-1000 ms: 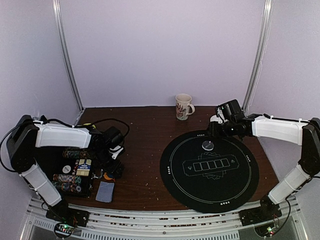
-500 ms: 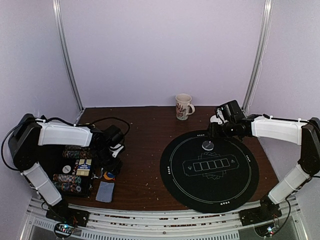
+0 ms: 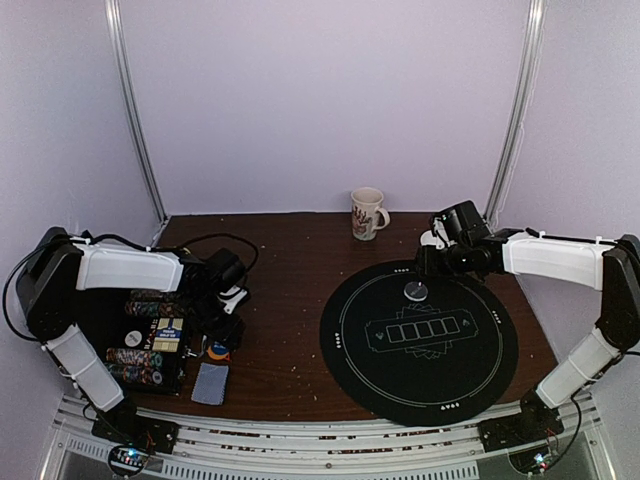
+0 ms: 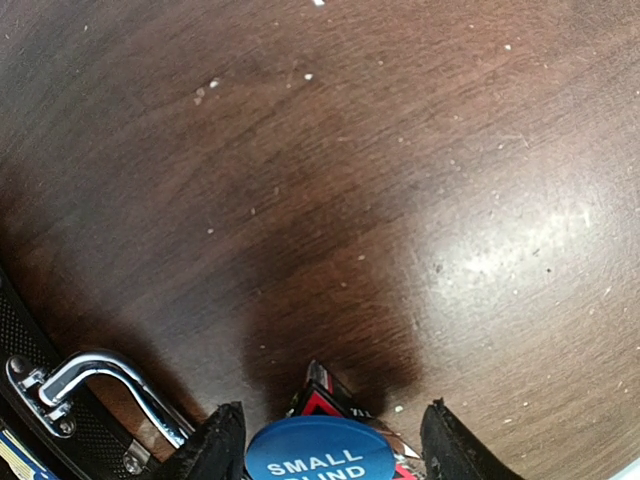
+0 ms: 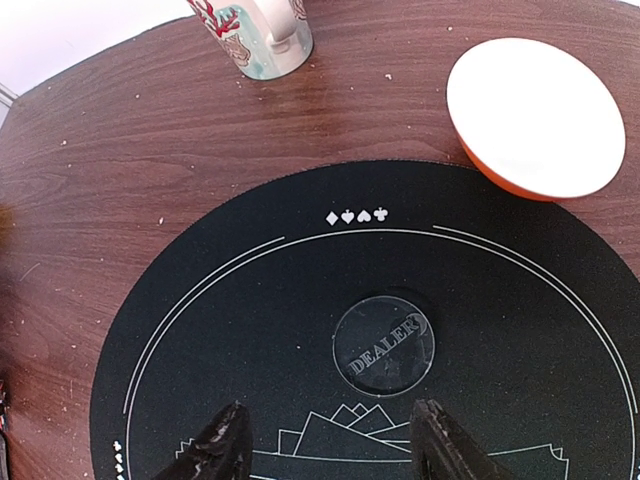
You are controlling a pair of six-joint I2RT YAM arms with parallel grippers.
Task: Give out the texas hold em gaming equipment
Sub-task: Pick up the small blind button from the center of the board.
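The left gripper (image 4: 328,452) has its fingers (image 4: 215,450) parted. The blue button (image 4: 320,460) (lettered SMALL BLIND) lies between them, close against one finger with a gap to the other. A red triangle (image 4: 318,400) peeks out from under the button, just beyond the fingertips. A chrome handle (image 4: 95,372) sits outside one finger.

The right gripper (image 5: 325,440) is spread wide, with nothing between its fingers (image 5: 222,445). The clear-grey button (image 5: 384,343) marked DEALER rests on the black mat (image 5: 200,330) just ahead of them, untouched. Farther ahead stand a mug (image 5: 255,35) and a white bowl (image 5: 535,110).

From above, grey-blue cards (image 3: 210,383) lie nearer the base than the left fingers.
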